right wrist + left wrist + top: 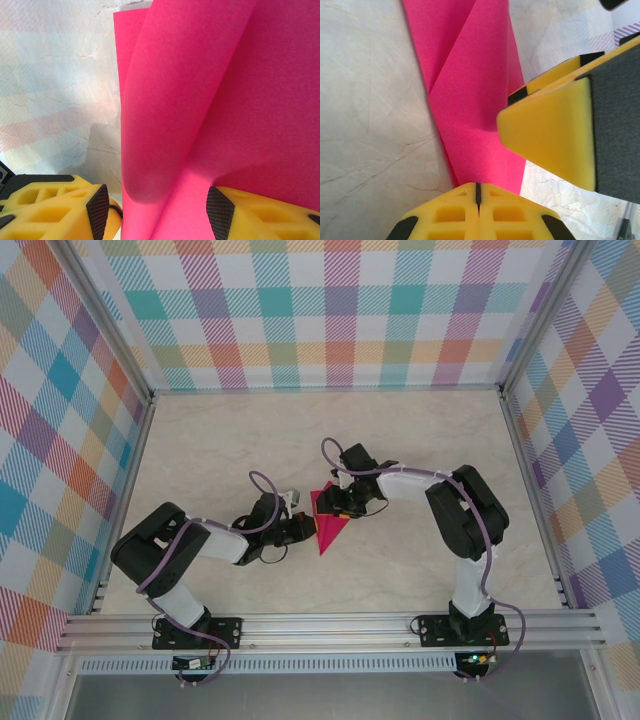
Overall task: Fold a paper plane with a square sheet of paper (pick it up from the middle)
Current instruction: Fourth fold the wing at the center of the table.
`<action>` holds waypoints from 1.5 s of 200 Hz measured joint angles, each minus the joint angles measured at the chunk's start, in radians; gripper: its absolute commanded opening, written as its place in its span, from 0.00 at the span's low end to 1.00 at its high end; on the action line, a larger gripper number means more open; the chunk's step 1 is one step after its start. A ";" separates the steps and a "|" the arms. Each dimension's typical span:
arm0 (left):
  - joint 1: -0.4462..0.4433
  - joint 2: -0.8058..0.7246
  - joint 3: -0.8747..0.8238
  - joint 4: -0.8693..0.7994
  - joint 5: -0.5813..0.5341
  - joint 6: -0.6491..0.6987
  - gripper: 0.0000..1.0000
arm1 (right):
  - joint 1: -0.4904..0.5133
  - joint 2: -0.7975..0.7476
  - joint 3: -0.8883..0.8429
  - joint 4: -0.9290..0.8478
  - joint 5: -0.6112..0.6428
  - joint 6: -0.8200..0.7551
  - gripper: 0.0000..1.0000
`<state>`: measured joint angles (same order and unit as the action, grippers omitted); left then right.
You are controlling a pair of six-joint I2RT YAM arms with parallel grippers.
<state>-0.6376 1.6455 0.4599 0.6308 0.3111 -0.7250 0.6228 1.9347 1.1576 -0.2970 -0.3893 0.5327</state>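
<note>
- Top view: the magenta-pink sheet of paper [328, 523], folded into a triangle with its tip toward the arm bases, is being shown mid-table on the pale marbled tabletop [220, 450], between the left gripper [303, 530] and the right gripper [347, 504].
- Left wrist view: the left gripper [478, 197] is being held fully closed at the sheet's [470, 100] near edge; whether paper is being pinched cannot be told.
- Right wrist view: the right gripper [160, 210] is being held partly apart around a raised, curling flap of the sheet [225, 100]; from above the sheet is appearing flat.
</note>
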 measured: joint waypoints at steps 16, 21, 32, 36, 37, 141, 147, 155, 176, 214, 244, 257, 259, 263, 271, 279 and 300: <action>0.000 0.000 0.002 -0.012 -0.009 0.008 0.00 | 0.000 0.000 0.000 0.003 -0.008 -0.003 0.62; 0.000 0.001 0.003 -0.017 -0.010 0.009 0.00 | 0.000 -0.001 -0.002 0.004 -0.010 -0.004 0.61; 0.000 0.002 0.005 -0.027 -0.014 0.011 0.00 | -0.001 -0.001 -0.003 0.006 -0.013 -0.010 0.60; 0.000 0.003 0.005 -0.028 -0.015 0.011 0.00 | -0.001 -0.001 -0.003 0.005 -0.013 -0.011 0.59; 0.000 0.003 0.005 -0.028 -0.015 0.011 0.00 | -0.001 -0.001 -0.003 0.005 -0.013 -0.012 0.59; 0.000 -0.052 0.008 -0.057 -0.021 0.015 0.00 | 0.008 0.035 0.063 -0.101 0.072 -0.018 0.46; 0.000 -0.065 0.008 -0.056 -0.021 0.014 0.00 | 0.010 0.037 0.064 -0.102 0.076 -0.018 0.46; 0.000 -0.082 0.008 -0.056 -0.021 0.014 0.00 | 0.011 0.039 0.067 -0.105 0.079 -0.018 0.46; 0.000 -0.108 0.008 -0.055 -0.021 0.014 0.00 | 0.012 0.040 0.068 -0.109 0.083 -0.017 0.46; 0.000 -0.092 0.017 -0.055 -0.020 0.014 0.00 | 0.013 0.040 0.069 -0.109 0.083 -0.010 0.46; 0.000 -0.037 0.036 -0.055 -0.021 0.015 0.00 | 0.012 0.040 0.068 -0.109 0.083 0.002 0.46; 0.000 -0.024 0.038 -0.056 -0.021 0.015 0.00 | 0.012 0.040 0.068 -0.109 0.083 0.005 0.45; 0.000 -0.022 0.039 -0.056 -0.021 0.015 0.00 | 0.012 0.040 0.068 -0.109 0.083 0.005 0.45; 0.000 -0.018 0.041 -0.056 -0.021 0.016 0.00 | 0.012 0.040 0.068 -0.109 0.084 0.006 0.45; 0.000 -0.010 0.046 -0.056 -0.021 0.017 0.00 | 0.012 0.040 0.068 -0.109 0.084 0.006 0.44; 0.000 -0.003 0.051 -0.056 -0.021 0.019 0.00 | 0.012 0.041 0.068 -0.110 0.086 0.006 0.42; 0.000 0.012 0.066 -0.056 -0.021 0.025 0.00 | 0.012 0.042 0.068 -0.113 0.093 0.009 0.41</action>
<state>-0.6376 1.6577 0.5255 0.5747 0.2905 -0.7002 0.6350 1.9770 1.2259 -0.4103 -0.2962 0.5419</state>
